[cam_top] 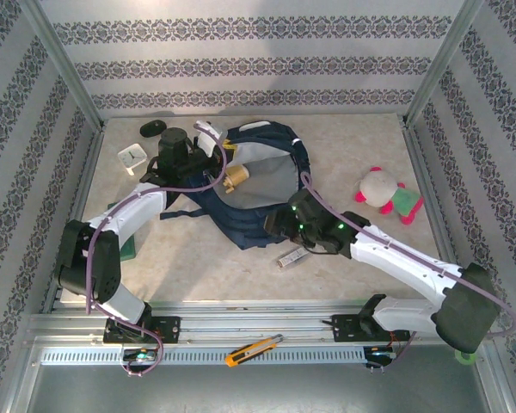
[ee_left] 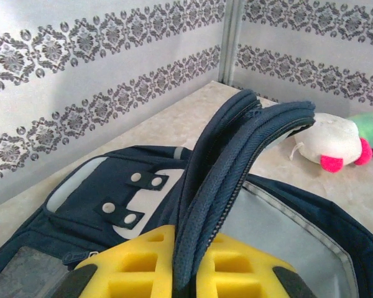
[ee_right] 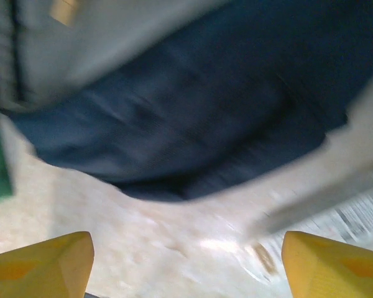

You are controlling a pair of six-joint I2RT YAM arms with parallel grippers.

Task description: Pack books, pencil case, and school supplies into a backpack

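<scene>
Top external view: navy-blue backpack (cam_top: 267, 182) lies open in the middle of the counter (cam_top: 198, 271), grey lining facing up; two white-and-black arms reach to it from the near edge
Left gripper (cam_top: 215, 157) (ee_left: 189, 264): closed tight, pinching the raised zip rim on the backpack's (ee_left: 124, 186) left side; in the left wrist view the yellow fingers (ee_left: 133, 270) clamp the rim from both sides, and the fabric stands up in a curved ridge
Right gripper (cam_top: 282, 224) (ee_right: 186, 267): jaws spread wide, holding nothing; it hangs at the backpack's near edge; the blurred right wrist view has one yellow fingertip (ee_right: 43, 261) in each lower corner, with bare counter between
Backpack fabric: soft woven navy cloth; ribbed zip tape along the rim; smooth grey lining; pale trim patches; dark tabs with round white studs on a front pocket
Tan-yellow block (cam_top: 235, 179): small and chunky; lies on the grey lining inside the opening, near the pinched rim
Silver-white bar (cam_top: 288, 256) (ee_right: 354, 217): slim and rectangular; flat on the counter just outside the backpack's near edge, near the open gripper; its print is too blurred to read
Counter surface: hard, pale beige, marbled, slightly glossy
Other things: pink, white and green plush toy (cam_top: 387, 196) (ee_left: 336, 143) at the right, well apart from the backpack; white square clock (cam_top: 132, 156) and black oval mouse (cam_top: 152, 128) at the far left; orange utility knife (cam_top: 252, 348) on the metal rail at the near edge
</scene>
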